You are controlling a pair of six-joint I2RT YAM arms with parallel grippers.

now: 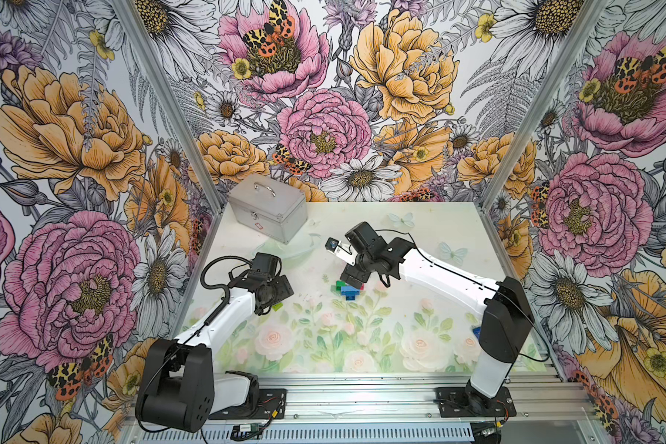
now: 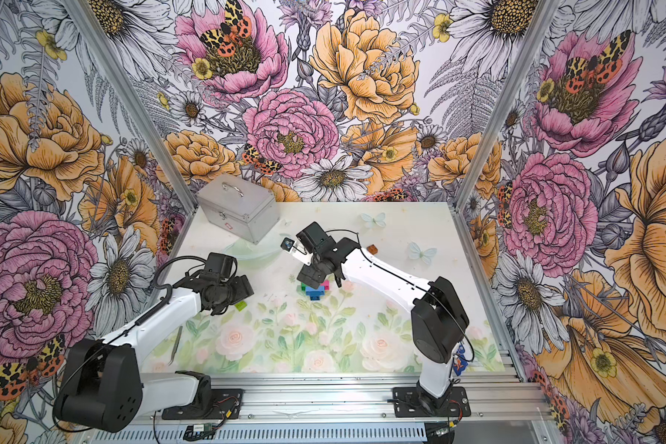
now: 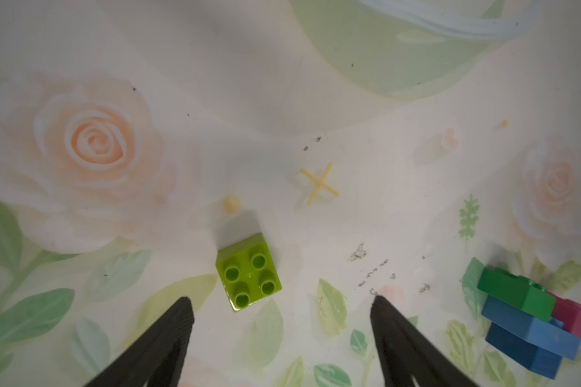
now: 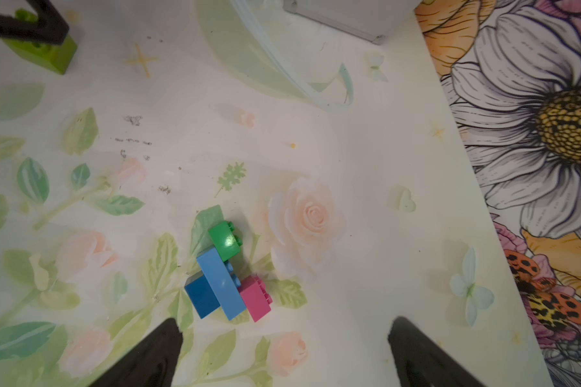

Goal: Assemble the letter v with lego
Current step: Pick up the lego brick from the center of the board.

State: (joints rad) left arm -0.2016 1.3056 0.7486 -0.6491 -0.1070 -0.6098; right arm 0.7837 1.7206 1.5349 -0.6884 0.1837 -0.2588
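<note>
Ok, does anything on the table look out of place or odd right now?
Mildly. The lime brick lies alone, apart from the joined brick cluster, and a brown brick sits stray beyond the right arm. Dark specks dot the mat near the cluster.

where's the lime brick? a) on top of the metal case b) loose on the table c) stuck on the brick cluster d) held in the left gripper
b: the lime brick sits alone on the table, studs up, just beyond the tips of the open left gripper and apart from the cluster.
</note>
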